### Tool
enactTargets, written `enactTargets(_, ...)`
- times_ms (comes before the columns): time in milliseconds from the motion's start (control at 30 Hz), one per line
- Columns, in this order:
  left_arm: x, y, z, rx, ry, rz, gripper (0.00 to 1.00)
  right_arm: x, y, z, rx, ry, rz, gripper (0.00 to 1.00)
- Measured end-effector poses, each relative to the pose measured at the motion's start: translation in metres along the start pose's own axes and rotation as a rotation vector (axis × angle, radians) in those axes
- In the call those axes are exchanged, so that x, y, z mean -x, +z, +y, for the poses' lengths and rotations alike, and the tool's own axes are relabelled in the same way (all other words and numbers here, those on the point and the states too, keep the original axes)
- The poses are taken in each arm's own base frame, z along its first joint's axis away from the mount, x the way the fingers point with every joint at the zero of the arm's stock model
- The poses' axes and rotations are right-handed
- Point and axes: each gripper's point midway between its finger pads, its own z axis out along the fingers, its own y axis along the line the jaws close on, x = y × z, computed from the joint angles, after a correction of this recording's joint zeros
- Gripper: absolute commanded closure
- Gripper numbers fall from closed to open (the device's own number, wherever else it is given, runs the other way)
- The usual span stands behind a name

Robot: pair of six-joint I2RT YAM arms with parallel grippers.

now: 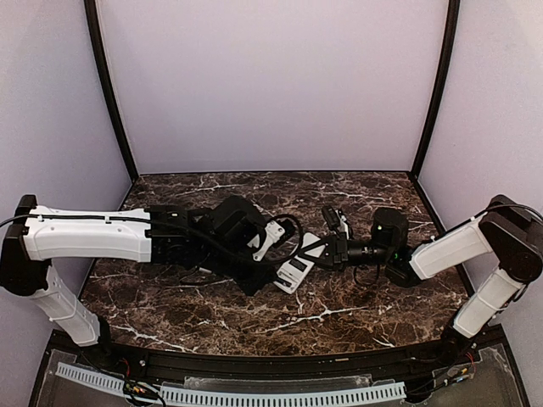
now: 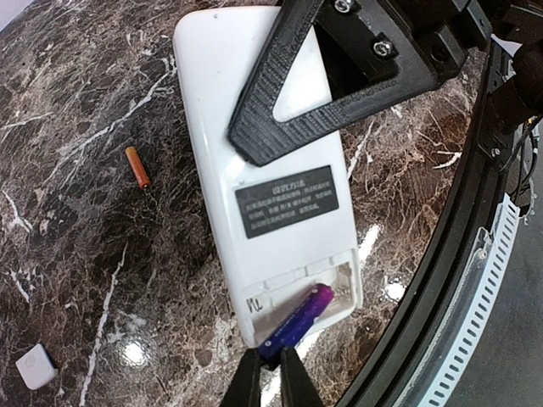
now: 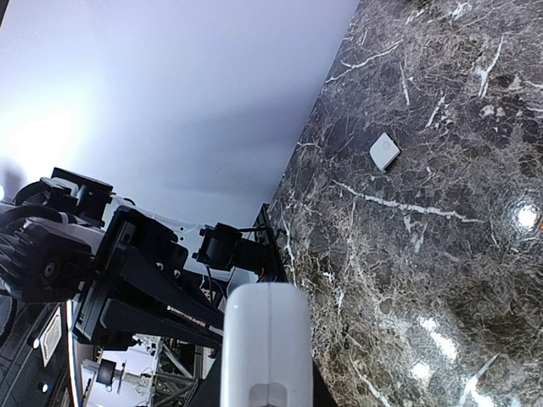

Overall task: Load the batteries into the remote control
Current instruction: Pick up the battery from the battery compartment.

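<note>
At the near edge, a black rim [image 1: 280, 366] borders the bench [image 1: 339, 322], glossy dark-brown marble veined in white (lamp glints show on it). Mid-bench, the left tool [image 2: 270, 377] is clamped on the purple battery [image 2: 297, 320], which lies slanted in the open bay of the remote control [image 2: 246, 127], white back up. The right tool [image 1: 329, 248] grips the remote's other end. The orange battery [image 2: 137, 166] and a small white piece [image 2: 36, 366] lie apart. Beyond, pale lilac walls [image 1: 271, 85] and black corner posts [image 1: 110, 93].
</note>
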Motion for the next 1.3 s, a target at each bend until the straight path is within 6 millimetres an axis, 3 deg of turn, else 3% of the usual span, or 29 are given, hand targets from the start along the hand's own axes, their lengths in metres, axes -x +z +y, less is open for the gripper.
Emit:
enactTargets(333, 0.0015, 0.0029, -0.0011, -0.001, 0.008, 0.006, 0.95, -0.0026, -0.0009, -0.0026, -0.006, 0.008, 0.007, 1.00)
enactTargets(633, -0.0008, 0.0060, -0.0018, -0.005, 0.012, 0.019, 0.88, -0.0035, -0.0016, -0.0031, -0.005, 0.011, 0.008, 1.00)
enactTargets(1300, -0.0009, 0.0058, -0.0045, -0.020, 0.022, 0.021, 0.93, -0.0065, -0.0026, -0.0040, 0.011, 0.023, 0.014, 1.00)
